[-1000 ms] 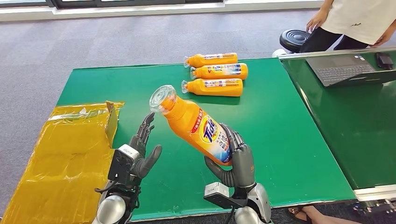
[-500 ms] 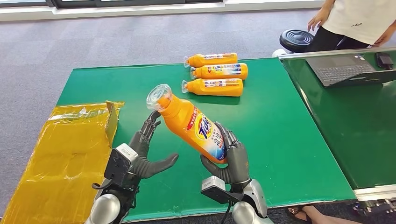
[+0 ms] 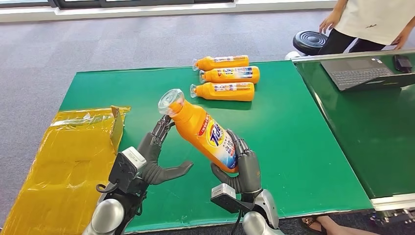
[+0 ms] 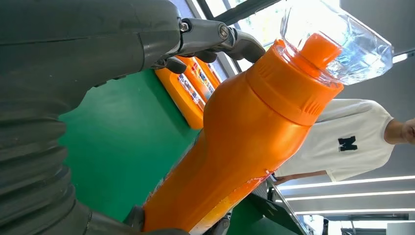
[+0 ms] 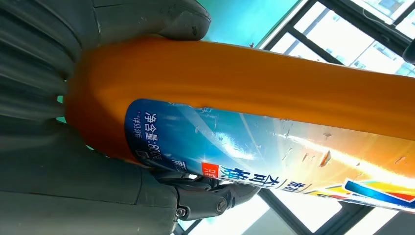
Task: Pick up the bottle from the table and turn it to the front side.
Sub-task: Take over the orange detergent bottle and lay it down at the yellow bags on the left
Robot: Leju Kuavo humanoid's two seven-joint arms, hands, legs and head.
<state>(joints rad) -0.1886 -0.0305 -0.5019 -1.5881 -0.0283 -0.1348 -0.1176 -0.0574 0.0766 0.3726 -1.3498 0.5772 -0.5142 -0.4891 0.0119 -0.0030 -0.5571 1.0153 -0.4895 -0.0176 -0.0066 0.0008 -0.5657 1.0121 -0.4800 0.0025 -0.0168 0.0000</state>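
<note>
The right robot hand holds an orange Tide bottle by its bottom end, up above the green surface. The bottle tilts, with its clear cap pointing up and to the left. The left robot hand is just beside it with its fingers spread, and the tips reach the bottle's neck. Three more orange bottles lie side by side at the far edge. A yellow box lies at the left. A laptop sits on the next surface, and a person stands behind it.
</note>
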